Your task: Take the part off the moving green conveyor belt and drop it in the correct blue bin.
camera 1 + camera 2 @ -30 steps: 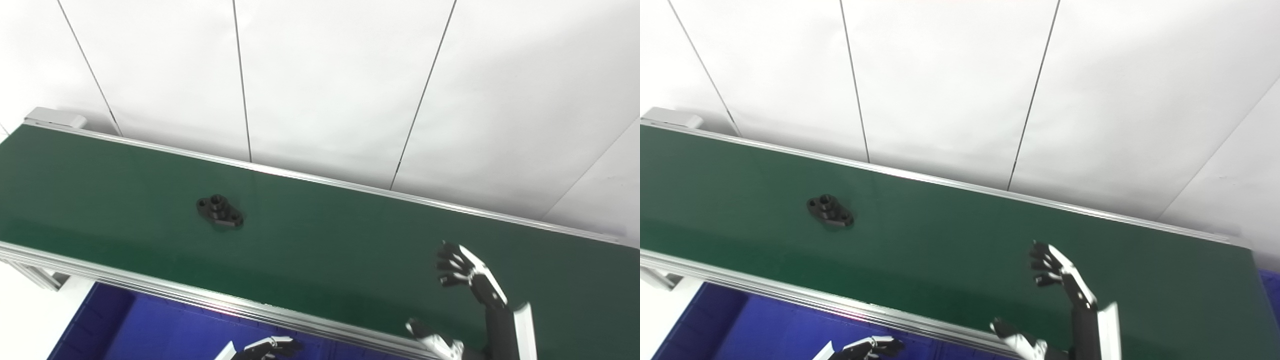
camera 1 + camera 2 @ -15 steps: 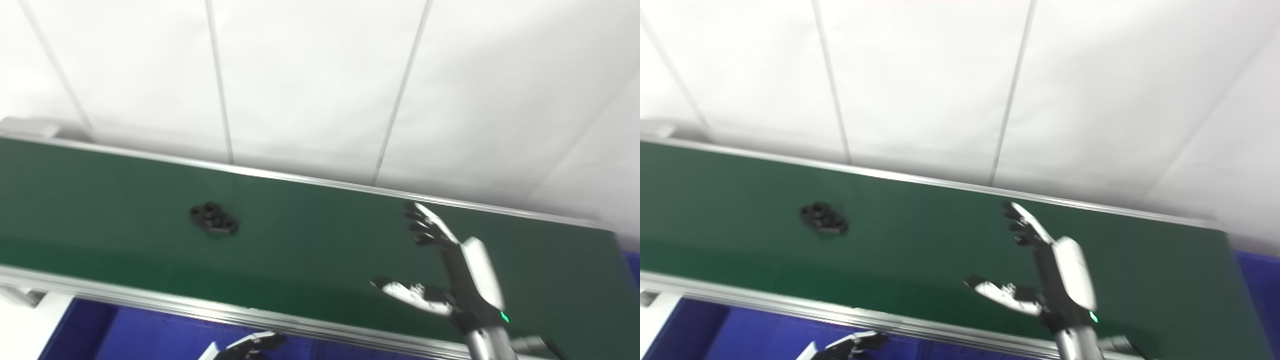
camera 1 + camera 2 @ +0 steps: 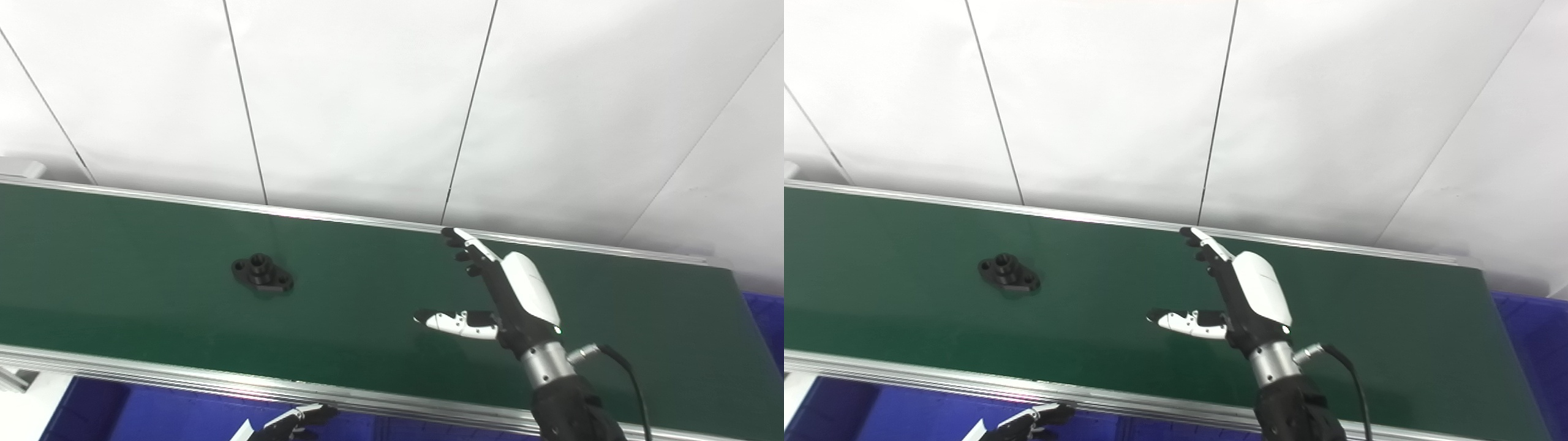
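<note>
A small black flanged part with a raised hub and bolt holes lies flat on the green conveyor belt, left of centre. My right hand is open and empty above the belt, fingers stretched toward the far rail and thumb pointing left, well to the right of the part. My left hand shows only its fingertips at the bottom edge, below the belt's near rail and over a blue bin; whether it is open or shut does not show.
Aluminium rails edge the belt front and back. A white panelled wall stands behind it. Another blue bin shows past the belt's right end.
My right hand has risen from the lower right and reached out over the belt toward the far rail. The camera has swung, shifting the whole picture. The part sits slightly nearer my right hand.
</note>
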`<action>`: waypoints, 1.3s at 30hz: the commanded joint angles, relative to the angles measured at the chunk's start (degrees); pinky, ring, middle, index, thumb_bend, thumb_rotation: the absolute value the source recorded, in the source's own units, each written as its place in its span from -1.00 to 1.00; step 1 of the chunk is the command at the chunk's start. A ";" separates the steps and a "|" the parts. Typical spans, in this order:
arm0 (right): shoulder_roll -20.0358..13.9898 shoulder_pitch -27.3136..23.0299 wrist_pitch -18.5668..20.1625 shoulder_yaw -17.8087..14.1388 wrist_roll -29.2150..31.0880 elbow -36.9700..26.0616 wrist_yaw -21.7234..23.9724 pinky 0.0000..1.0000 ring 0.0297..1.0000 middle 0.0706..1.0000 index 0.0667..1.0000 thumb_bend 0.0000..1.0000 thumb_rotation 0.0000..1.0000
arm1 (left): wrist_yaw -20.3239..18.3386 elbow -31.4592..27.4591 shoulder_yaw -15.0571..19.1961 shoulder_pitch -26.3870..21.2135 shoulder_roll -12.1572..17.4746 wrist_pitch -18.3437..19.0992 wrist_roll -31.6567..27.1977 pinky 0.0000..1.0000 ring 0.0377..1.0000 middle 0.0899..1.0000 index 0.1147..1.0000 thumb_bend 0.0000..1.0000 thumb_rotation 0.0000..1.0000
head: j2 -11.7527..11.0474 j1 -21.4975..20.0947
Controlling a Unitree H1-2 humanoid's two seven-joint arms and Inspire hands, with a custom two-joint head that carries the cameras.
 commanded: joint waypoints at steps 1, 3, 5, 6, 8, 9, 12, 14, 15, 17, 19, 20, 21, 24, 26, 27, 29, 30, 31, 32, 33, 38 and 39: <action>0.92 -3.56 0.89 0.45 -0.50 0.19 0.00 0.41 0.60 0.68 0.74 0.49 -0.22 | -1.29 -0.62 0.95 0.30 -0.31 -1.96 -0.24 0.45 0.63 0.70 0.53 0.78 -0.26 | -0.01 0.16; 1.22 -4.95 1.67 0.87 -0.76 1.54 0.37 0.41 0.60 0.69 0.75 0.51 -0.23 | -2.65 -0.41 1.80 0.48 -0.66 -1.96 -0.80 0.45 0.63 0.70 0.53 0.78 -0.26 | 0.01 0.17; 1.43 -6.22 2.35 1.37 -1.18 2.88 0.77 0.40 0.61 0.70 0.77 0.53 -0.22 | -4.13 -0.22 2.69 0.61 -1.07 -1.96 -1.31 0.46 0.63 0.70 0.53 0.77 -0.28 | 0.00 0.29; 1.57 -7.08 2.77 1.77 -1.62 3.80 1.09 0.39 0.61 0.71 0.77 0.53 -0.21 | -4.83 -0.20 3.08 0.68 -1.19 -1.96 -1.41 0.47 0.64 0.71 0.53 0.77 -0.29 | 0.00 0.31; 1.80 -8.83 3.72 2.77 -2.57 5.73 1.68 0.39 0.61 0.71 0.77 0.53 -0.19 | -6.01 -0.15 3.86 0.85 -1.51 -1.96 -1.44 0.47 0.64 0.71 0.54 0.77 -0.27 | 0.05 0.54; 1.84 -9.65 3.75 3.29 -2.79 6.73 1.80 0.39 0.61 0.71 0.78 0.53 -0.19 | -6.47 -0.16 4.24 1.00 -1.76 -1.96 -1.47 0.46 0.63 0.70 0.53 0.78 -0.27 | 0.06 0.64; 1.82 -11.65 2.83 5.00 -3.34 9.55 1.47 0.37 0.60 0.70 0.78 0.54 -0.20 | -7.15 -0.41 4.88 1.29 -2.22 -1.96 -0.89 0.42 0.61 0.69 0.52 0.79 -0.25 | 0.18 0.85; 1.67 -13.11 2.00 6.15 -3.74 11.51 1.11 0.39 0.61 0.70 0.78 0.53 -0.20 | -7.37 -0.63 4.98 1.47 -2.34 -1.96 -0.60 0.40 0.60 0.68 0.52 0.80 -0.24 | 0.25 1.14; 1.63 -14.04 1.98 6.73 -3.75 12.52 1.41 0.40 0.61 0.70 0.78 0.53 -0.20 | -7.81 -0.71 4.99 1.49 -2.44 -1.96 -0.77 0.40 0.59 0.68 0.52 0.80 -0.24 | 0.55 1.71; 1.74 -15.53 2.22 7.59 -3.53 14.04 1.93 0.47 0.63 0.72 0.79 0.53 -0.19 | -8.45 -0.88 4.94 1.56 -2.62 -1.96 -0.96 0.42 0.60 0.69 0.53 0.79 -0.25 | 0.71 2.24; 1.77 -16.51 2.72 8.33 -3.40 14.80 2.47 0.50 0.64 0.72 0.80 0.54 -0.20 | -8.92 -1.09 4.96 1.71 -2.82 -1.96 -0.93 0.43 0.61 0.69 0.54 0.79 -0.26 | 1.04 2.71; 1.78 -16.98 3.09 8.82 -3.67 15.05 2.88 0.52 0.65 0.73 0.80 0.54 -0.19 | -8.64 -1.10 4.81 1.69 -2.85 -1.96 -0.50 0.44 0.61 0.69 0.53 0.79 -0.26 | 1.08 2.99; 1.77 -17.28 3.36 9.17 -3.86 15.19 3.13 0.52 0.65 0.72 0.82 0.54 -0.18 | -8.44 -1.09 4.72 1.67 -2.88 -1.96 -0.18 0.42 0.60 0.68 0.53 0.80 -0.23 | 1.08 2.99; 1.99 -18.47 3.30 10.41 -4.28 16.63 3.46 0.50 0.64 0.70 0.83 0.55 -0.17 | -7.07 -1.15 3.84 1.30 -2.67 -1.96 1.29 0.40 0.59 0.68 0.53 0.79 -0.20 | 1.15 3.57; 2.02 -18.92 3.26 10.85 -4.20 17.28 3.50 0.49 0.63 0.70 0.83 0.55 -0.19 | -5.93 -1.26 3.11 1.06 -2.50 -1.96 2.07 0.38 0.57 0.67 0.53 0.79 -0.19 | 1.33 4.02; 2.04 -19.24 3.25 11.12 -4.34 17.82 3.49 0.49 0.63 0.70 0.83 0.55 -0.20 | -5.77 -1.25 2.91 1.04 -2.55 -1.96 2.04 0.37 0.56 0.67 0.53 0.79 -0.18 | 1.39 4.27; 2.11 -20.08 2.93 11.72 -4.83 19.35 3.05 0.48 0.63 0.69 0.83 0.56 -0.21 | -5.21 -1.32 2.44 1.12 -2.48 -1.96 2.24 0.37 0.56 0.67 0.53 0.79 -0.19 | 1.58 5.01; 2.14 -20.54 2.73 12.04 -4.99 20.17 2.89 0.48 0.62 0.69 0.83 0.56 -0.21 | -4.83 -1.34 2.17 1.09 -2.38 -1.96 2.42 0.37 0.56 0.66 0.53 0.79 -0.18 | 1.59 5.09; 2.11 -21.01 2.66 12.32 -5.05 20.85 2.95 0.49 0.63 0.70 0.84 0.55 -0.19 | -4.30 -1.32 1.80 0.95 -2.27 -1.96 2.67 0.36 0.56 0.66 0.53 0.79 -0.17 | 1.73 5.39; 2.09 -21.51 2.65 12.61 -5.00 21.52 3.18 0.49 0.63 0.70 0.84 0.55 -0.19 | -4.15 -1.22 1.60 0.84 -2.28 -1.96 2.51 0.36 0.56 0.66 0.53 0.79 -0.17 | 1.80 5.57; 2.06 -21.95 2.71 12.81 -4.86 22.03 3.55 0.51 0.64 0.71 0.85 0.55 -0.18 | -3.99 -1.14 1.40 0.75 -2.29 -1.96 2.42 0.36 0.56 0.65 0.52 0.79 -0.17 | 2.01 6.08; 2.25 -23.68 2.21 13.45 -4.08 24.94 3.73 0.55 0.69 0.73 0.85 0.56 -0.14 | -3.38 -1.58 0.70 0.80 -2.32 -1.96 2.49 0.37 0.57 0.66 0.51 0.81 -0.18 | 2.59 7.36; 2.32 -24.10 2.17 13.75 -4.07 25.66 3.80 0.54 0.68 0.73 0.84 0.55 -0.14 | -2.97 -1.60 0.49 0.80 -2.41 -1.96 2.65 0.36 0.56 0.66 0.51 0.81 -0.18 | 2.80 7.97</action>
